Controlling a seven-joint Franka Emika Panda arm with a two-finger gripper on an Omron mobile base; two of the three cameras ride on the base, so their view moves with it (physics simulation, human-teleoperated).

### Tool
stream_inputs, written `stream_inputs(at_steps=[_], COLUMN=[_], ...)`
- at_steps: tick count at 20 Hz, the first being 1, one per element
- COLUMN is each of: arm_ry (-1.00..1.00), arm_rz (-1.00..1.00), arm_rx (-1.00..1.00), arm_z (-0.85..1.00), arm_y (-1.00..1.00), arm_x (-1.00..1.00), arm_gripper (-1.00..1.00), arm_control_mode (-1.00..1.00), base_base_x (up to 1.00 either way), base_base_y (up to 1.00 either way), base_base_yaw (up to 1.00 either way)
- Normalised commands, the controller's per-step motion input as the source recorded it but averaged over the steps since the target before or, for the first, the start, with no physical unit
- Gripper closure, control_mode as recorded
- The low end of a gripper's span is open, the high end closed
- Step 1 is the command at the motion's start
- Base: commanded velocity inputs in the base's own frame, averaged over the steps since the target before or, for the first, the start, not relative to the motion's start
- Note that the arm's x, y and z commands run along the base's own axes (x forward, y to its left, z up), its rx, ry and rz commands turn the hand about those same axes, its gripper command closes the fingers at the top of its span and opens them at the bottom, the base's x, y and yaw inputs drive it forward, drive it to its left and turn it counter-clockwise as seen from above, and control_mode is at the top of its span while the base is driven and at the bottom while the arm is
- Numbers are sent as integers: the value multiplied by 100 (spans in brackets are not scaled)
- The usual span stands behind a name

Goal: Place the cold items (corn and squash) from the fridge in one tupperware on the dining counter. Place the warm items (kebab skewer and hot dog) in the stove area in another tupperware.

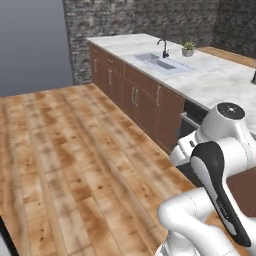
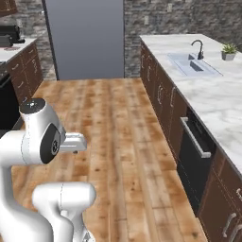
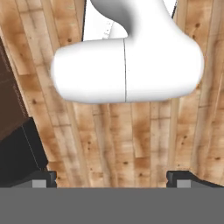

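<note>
My gripper (image 3: 113, 180) hangs open over the bare wooden floor, its two dark fingertips (image 3: 46, 179) wide apart with nothing between them. A grey door stands shut at the far end of the room, and it also appears at the top left of the left base view as the grey door. The long marbled dining counter (image 2: 212, 99) runs along the right. It reaches the back of the left base view as the dining counter (image 1: 215, 80). Corn, squash, kebab skewer, hot dog and tupperware are out of view.
A sink with a dark tap (image 2: 194, 64) and a small potted plant (image 2: 229, 51) sit on the counter, above brown cabinets and a black dishwasher front (image 2: 194, 151). At the left are a shorter marbled top (image 2: 14, 49) and a black oven front (image 2: 5, 108). Wooden floor (image 2: 118, 123) lies between.
</note>
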Motion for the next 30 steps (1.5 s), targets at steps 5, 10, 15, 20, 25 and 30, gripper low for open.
stream_inputs(at_steps=[5, 10, 15, 20, 25, 30], arm_ry=[0, 0, 0, 0, 0, 0], arm_rz=[0, 0, 0, 0, 0, 0], arm_rx=[0, 0, 0, 0, 0, 0], arm_z=[0, 0, 0, 0, 0, 0], arm_y=[0, 0, 0, 0, 0, 0], arm_x=[0, 0, 0, 0, 0, 0], arm_gripper=[-100, -100, -100, -100, -100, -100], arm_control_mode=[100, 100, 100, 100, 100, 100], base_base_x=[100, 100, 97, 91, 86, 81], base_base_y=[38, 15, 0, 0, 0, 0], base_base_yaw=[37, 37, 36, 44, 52, 51])
